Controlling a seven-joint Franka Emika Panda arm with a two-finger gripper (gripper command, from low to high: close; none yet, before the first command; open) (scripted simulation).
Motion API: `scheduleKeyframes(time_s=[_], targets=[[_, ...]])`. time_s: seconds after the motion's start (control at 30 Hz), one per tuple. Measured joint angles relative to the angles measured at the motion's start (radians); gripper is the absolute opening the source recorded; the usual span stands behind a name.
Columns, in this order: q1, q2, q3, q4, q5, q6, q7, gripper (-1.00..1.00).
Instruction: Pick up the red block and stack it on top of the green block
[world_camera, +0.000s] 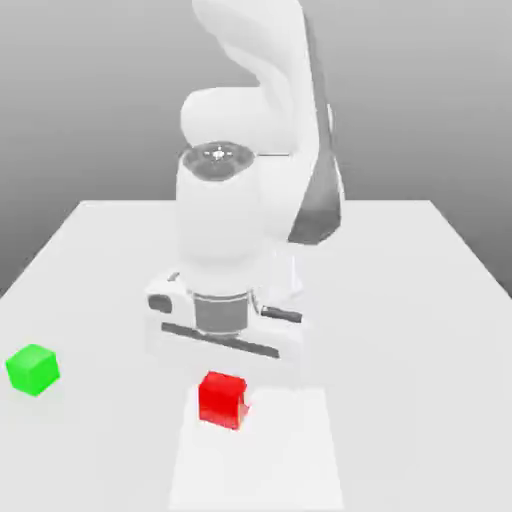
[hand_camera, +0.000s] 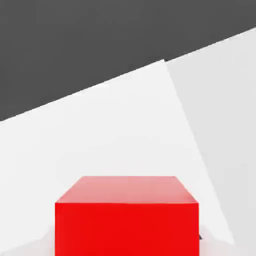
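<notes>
Red block (world_camera: 222, 399) up in the air above the desk (world_camera: 420, 300), right under the arm's hand. Green block (world_camera: 33, 368) well apart toward the exterior view's left, bare on top. Can't tell claw state. Stacking not done yet.

one red block (world_camera: 222, 399), one green block (world_camera: 33, 369)
</notes>
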Motion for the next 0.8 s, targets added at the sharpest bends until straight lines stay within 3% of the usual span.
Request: scheduleKeyframes(time_s=[0.33, 0.53, 0.57, 0.8], targets=[[-0.395, -0.038, -0.190, 0.044, 0.009, -0.081, 0.327, -1.00], [-0.459, 0.123, -0.150, 0.059, 0.111, 0.060, 0.301, -1.00], [-0.465, 0.146, -0.141, 0.060, 0.125, 0.081, 0.291, 1.00], [-0.466, 0.145, -0.141, 0.060, 0.124, 0.079, 0.292, 1.00]])
